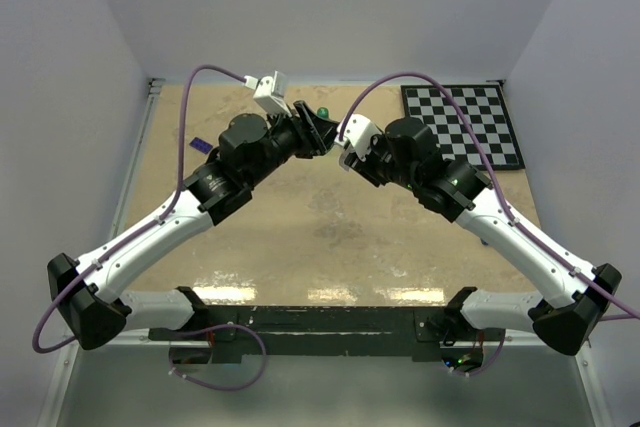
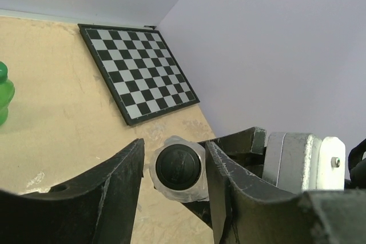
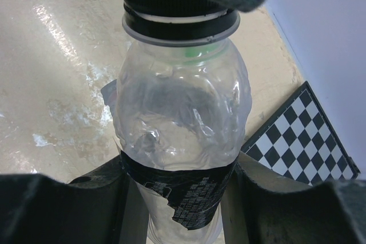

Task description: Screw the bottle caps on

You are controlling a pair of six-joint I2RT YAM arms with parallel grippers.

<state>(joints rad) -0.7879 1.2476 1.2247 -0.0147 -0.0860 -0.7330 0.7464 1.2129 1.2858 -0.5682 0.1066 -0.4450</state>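
And here we are at the meeting point, both arms reaching in over the middle of the table (image 1: pixel 330 237). The right gripper (image 3: pixel 180 186) is clamped on the clear bottle (image 3: pixel 183 112), fingers pressed to either side of its dark label band (image 3: pixel 189 198), holding it clear of the tabletop. The black cap (image 2: pixel 179 164) sits on the neck, and we see it dead end-on from the left wrist: that's the relation that matters. The bottle's long axis runs from the right gripper straight towards the left gripper (image 2: pixel 174 148), cap end leading, so we judge the cap's axis to be lined up with the left wrist's own roll. The left jaws stand narrow, one finger (image 2: pixel 229 181) hard by the cap's right edge, the other just beside it on the left with a sliver of gap showing; we can't tell whether the pads bite yet. From the right wrist, a dark finger lies across the cap's top, which confirms the left arm is the one on the cap. We read the next step as pinch, then twist about that shared axis while the right holds the body firm; any slip on the label band would waste the turn. The green bottle (image 2: pixel 3 92) stands on the table just behind the grippers, out of the action.
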